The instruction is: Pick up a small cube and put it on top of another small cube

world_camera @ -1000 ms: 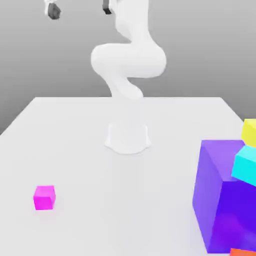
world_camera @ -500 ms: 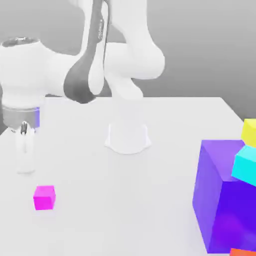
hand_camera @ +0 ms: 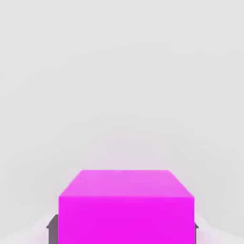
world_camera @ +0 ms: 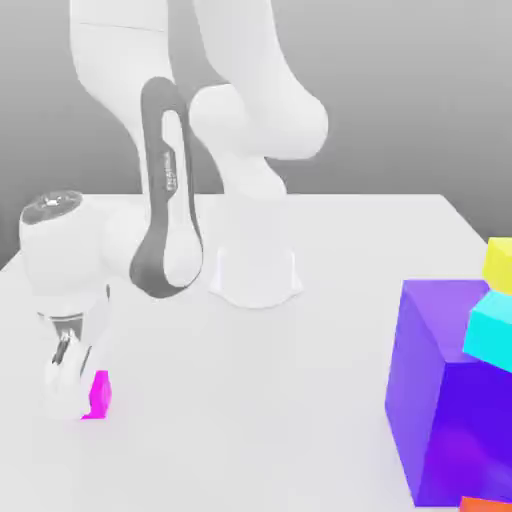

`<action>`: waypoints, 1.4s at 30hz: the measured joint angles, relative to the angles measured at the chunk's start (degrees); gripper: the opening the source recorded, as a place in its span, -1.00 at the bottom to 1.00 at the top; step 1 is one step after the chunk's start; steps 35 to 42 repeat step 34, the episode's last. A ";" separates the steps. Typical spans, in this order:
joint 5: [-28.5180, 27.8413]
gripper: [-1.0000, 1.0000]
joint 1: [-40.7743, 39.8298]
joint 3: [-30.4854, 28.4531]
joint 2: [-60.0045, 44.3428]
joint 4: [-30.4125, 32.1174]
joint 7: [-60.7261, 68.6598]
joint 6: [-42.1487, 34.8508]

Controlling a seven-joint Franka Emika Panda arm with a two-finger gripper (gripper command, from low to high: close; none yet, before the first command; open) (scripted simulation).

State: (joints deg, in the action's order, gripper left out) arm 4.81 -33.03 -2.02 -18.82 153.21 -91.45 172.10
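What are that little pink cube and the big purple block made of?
Hard to say: these are simulator renders. The pink cube looks like matte plastic, flat even colour, no shine. The purple block looks smooth and slightly glossy, given the soft pinkish glow near its base.

You're in a simulated test bench: bare white table [world_camera: 360, 230], flat grey backdrop, plain coloured blocks [world_camera: 445, 390].

Magenta cube [world_camera: 101, 394] half behind the gripper [world_camera: 72, 392]; purple block [world_camera: 450, 400] edge-cropped

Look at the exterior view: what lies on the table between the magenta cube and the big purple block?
Nothing: between the magenta cube and the purple block, the exterior view shows bare white table.
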 joint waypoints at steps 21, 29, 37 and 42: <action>-3.26 -1.00 32.28 15.89 21.30 -24.95 2.73 -45.71; -3.94 1.00 41.39 20.71 20.35 -28.75 3.78 -49.02; -3.94 1.00 41.40 20.71 20.35 -28.75 3.79 -49.02; -3.94 1.00 41.40 20.71 20.35 -28.75 3.79 -49.02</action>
